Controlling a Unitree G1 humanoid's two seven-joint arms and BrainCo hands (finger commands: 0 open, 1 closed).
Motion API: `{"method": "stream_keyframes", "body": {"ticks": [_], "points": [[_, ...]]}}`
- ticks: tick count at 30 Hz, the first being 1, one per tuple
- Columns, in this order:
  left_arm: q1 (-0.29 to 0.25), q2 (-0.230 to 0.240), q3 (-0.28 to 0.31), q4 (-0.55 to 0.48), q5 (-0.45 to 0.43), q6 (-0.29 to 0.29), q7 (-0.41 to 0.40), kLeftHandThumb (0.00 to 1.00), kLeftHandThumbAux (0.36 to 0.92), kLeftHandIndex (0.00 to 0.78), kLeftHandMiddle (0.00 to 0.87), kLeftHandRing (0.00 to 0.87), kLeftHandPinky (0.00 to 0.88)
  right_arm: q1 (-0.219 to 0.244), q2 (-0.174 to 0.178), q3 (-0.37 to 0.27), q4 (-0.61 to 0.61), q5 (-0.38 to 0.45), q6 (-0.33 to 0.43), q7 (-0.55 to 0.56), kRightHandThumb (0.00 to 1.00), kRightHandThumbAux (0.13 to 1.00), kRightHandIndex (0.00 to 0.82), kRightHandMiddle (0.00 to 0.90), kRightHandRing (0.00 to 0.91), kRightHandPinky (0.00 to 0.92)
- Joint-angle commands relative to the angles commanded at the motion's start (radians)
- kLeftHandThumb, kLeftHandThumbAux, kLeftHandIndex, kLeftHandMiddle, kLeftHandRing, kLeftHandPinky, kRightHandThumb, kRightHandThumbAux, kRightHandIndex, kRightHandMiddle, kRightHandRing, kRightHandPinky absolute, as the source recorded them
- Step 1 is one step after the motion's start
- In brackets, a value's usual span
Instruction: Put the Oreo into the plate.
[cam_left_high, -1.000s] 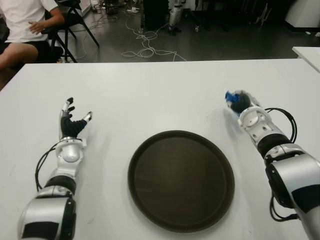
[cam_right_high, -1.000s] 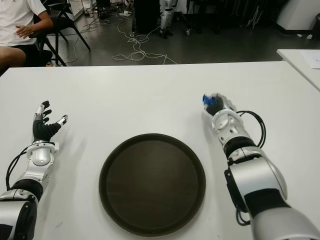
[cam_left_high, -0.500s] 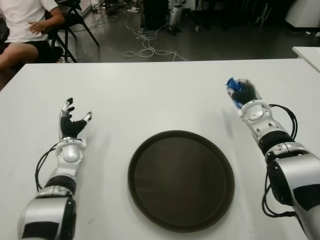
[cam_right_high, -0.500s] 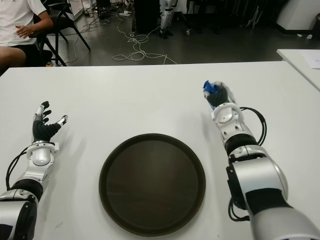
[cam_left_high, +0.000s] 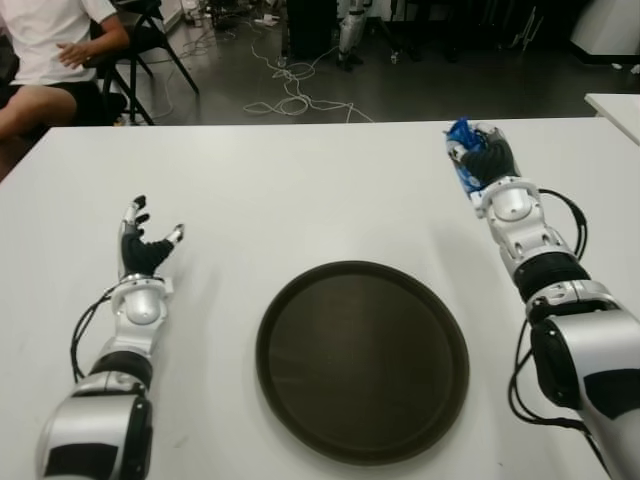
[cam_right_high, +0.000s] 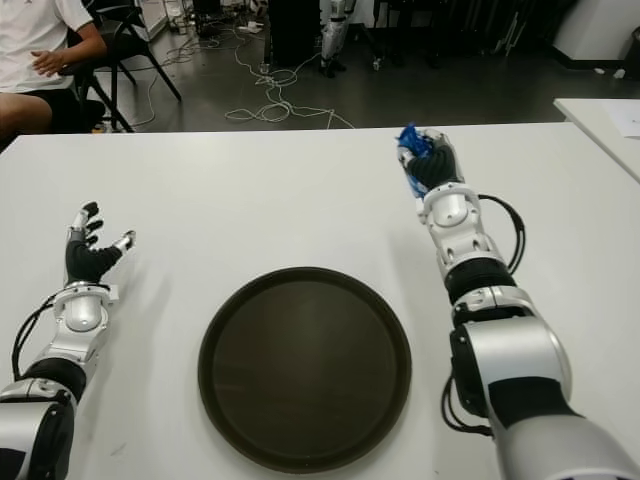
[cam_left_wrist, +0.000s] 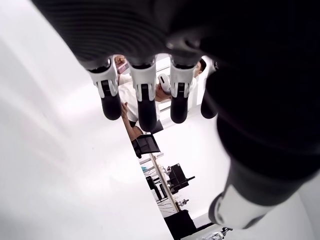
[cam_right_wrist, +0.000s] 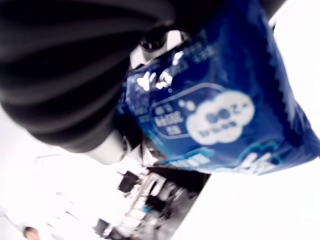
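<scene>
**Risk: packet dropped short of the plate**

The round dark brown plate (cam_left_high: 362, 360) lies nearest, bare. To its left, the left hand (cam_left_high: 143, 252) shows with fingers spread, holding nothing. Farthest, the right hand (cam_left_high: 484, 160) grips the blue foil Oreo packet (cam_right_wrist: 215, 107), raised near the white table's (cam_left_high: 300, 190) far edge, well apart from the plate. The glossy wrapper may slip during transfer, or release may come early.

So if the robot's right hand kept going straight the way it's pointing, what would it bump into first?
Probably nothing nearby. The right hand, holding the Oreo packet, points toward the white table's far edge. Only bare tabletop shows ahead, then floor; depth is unclear.
</scene>
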Motion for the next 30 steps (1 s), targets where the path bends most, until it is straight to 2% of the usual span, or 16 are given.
{"method": "stream_keyframes", "body": {"ticks": [5,9,14,21,25,30], "points": [[0.001,-0.001,-0.002,-0.001,0.001,0.000,0.002,0.000,0.807,0.078,0.127,0.113,0.099,-0.003,0.012,-0.098,-0.025,0.161,0.034,0.218,0.706,0.722,0.439,0.822,0.815,0.814],[0.001,-0.001,-0.002,-0.001,0.001,0.002,0.003,0.000,0.800,0.078,0.126,0.112,0.093,-0.007,0.015,-0.134,-0.036,0.219,0.073,0.290,0.706,0.722,0.439,0.820,0.817,0.815],[0.001,0.001,-0.007,0.001,0.007,0.009,0.012,0.000,0.776,0.072,0.121,0.106,0.089,-0.026,0.038,-0.216,-0.056,0.352,0.182,0.409,0.707,0.719,0.439,0.819,0.820,0.821],[0.001,0.000,-0.004,0.004,0.003,0.009,0.009,0.000,0.787,0.075,0.126,0.111,0.097,-0.035,0.052,-0.259,-0.080,0.425,0.262,0.451,0.707,0.717,0.440,0.828,0.834,0.835],[0.000,-0.001,0.001,0.006,-0.004,0.007,0.003,0.000,0.790,0.079,0.130,0.119,0.107,-0.044,0.068,-0.264,-0.155,0.450,0.332,0.433,0.707,0.717,0.440,0.837,0.842,0.842],[0.000,-0.001,0.003,0.008,-0.007,0.009,0.000,0.000,0.774,0.075,0.119,0.110,0.099,-0.027,0.087,-0.267,-0.248,0.473,0.393,0.414,0.707,0.717,0.440,0.842,0.846,0.847]]}}
